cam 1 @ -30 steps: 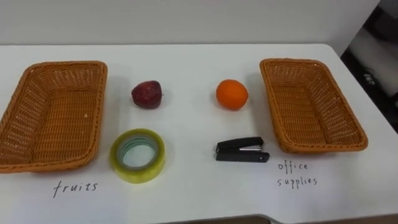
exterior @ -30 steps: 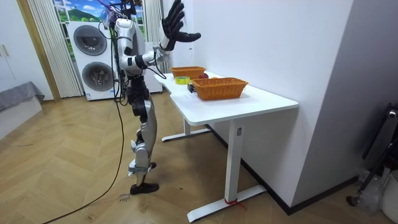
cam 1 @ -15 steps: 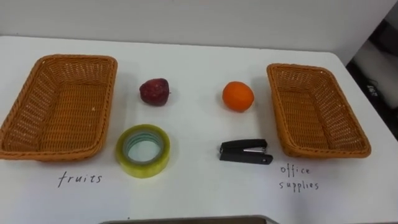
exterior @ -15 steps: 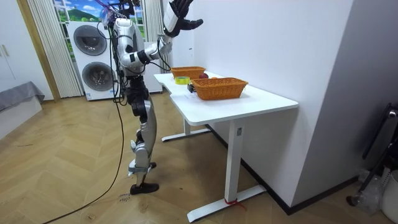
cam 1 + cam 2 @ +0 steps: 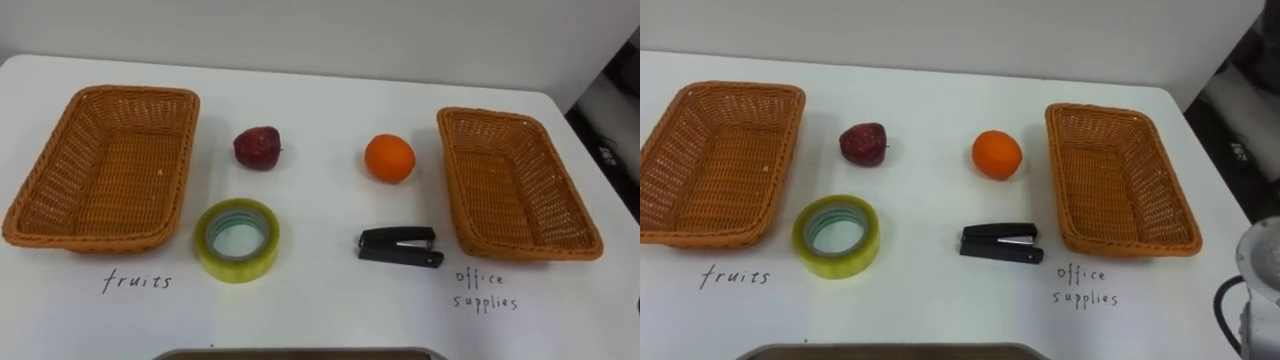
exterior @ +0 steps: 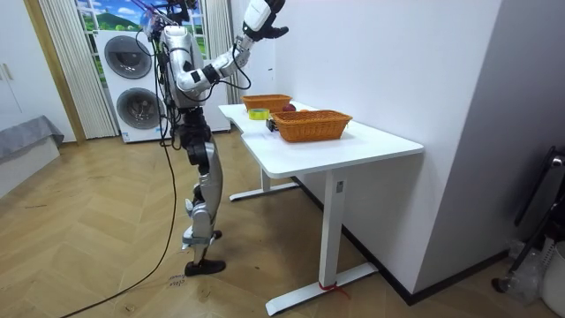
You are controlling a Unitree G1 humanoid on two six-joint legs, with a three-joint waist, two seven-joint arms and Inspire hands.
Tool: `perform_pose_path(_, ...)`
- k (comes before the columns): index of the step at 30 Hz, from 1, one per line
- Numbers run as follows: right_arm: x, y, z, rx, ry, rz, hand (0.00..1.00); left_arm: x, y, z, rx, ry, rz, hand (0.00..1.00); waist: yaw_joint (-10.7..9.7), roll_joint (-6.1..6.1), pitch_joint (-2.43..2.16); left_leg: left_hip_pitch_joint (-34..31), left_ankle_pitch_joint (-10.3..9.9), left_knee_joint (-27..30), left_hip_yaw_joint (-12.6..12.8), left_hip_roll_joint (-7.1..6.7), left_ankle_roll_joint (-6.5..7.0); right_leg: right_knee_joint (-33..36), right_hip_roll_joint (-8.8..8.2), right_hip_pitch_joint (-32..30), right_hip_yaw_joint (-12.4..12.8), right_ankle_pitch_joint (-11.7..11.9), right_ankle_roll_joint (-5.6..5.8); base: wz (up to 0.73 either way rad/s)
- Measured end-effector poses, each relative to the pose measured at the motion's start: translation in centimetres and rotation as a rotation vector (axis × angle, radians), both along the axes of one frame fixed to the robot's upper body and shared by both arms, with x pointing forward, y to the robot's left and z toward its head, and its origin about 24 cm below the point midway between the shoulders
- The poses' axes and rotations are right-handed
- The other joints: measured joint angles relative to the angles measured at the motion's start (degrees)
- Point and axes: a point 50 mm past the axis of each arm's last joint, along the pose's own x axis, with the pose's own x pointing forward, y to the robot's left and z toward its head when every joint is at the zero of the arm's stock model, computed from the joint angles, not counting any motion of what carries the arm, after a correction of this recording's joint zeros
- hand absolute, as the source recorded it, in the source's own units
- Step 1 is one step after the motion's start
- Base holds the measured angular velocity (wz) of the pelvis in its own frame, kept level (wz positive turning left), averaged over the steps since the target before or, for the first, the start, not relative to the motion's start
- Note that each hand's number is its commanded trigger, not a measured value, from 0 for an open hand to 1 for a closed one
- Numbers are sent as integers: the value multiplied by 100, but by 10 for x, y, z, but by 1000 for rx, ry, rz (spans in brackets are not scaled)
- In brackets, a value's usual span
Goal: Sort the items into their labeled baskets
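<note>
Nothing sorted yet: we find fruit basket [image 5: 135,92] and office-supplies basket [image 5: 490,113] empty; apple [image 5: 258,147], orange [image 5: 389,158], tape roll [image 5: 237,268], stapler [image 5: 400,246] on surface [image 5: 320,90]. Right hand [image 6: 261,12] raised high, fingers loose, holding nothing.

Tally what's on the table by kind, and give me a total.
Fruit: 2 (red apple, orange)
Office supplies: 2 (tape roll, stapler)
Baskets: 2 (left basket, right basket)
Total: 6
</note>
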Motion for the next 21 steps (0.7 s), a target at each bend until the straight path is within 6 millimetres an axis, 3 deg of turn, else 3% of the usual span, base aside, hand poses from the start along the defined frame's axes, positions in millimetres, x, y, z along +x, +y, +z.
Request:
perform_pose_path(10,5,12,6,-138,115,116,0,7,0,-1,-40,-21,-10,0,149,-69,-4,-4,0,8,-4,0,0,-9,0,-38,-3,4,0,0)
perform_pose_path(14,15,28,8,-167,136,215,0,8,0,-2,-46,-10,-40,0,145,-97,0,-5,2,20,-57,-1,-1,-18,-2,-41,-37,4,-1,2)
perform_pose_path(21,19,38,14,-218,169,298,0,5,-2,-3,-60,8,-49,0,185,-154,10,-26,2,9,-143,-3,-3,-14,-2,15,-103,5,-1,5)
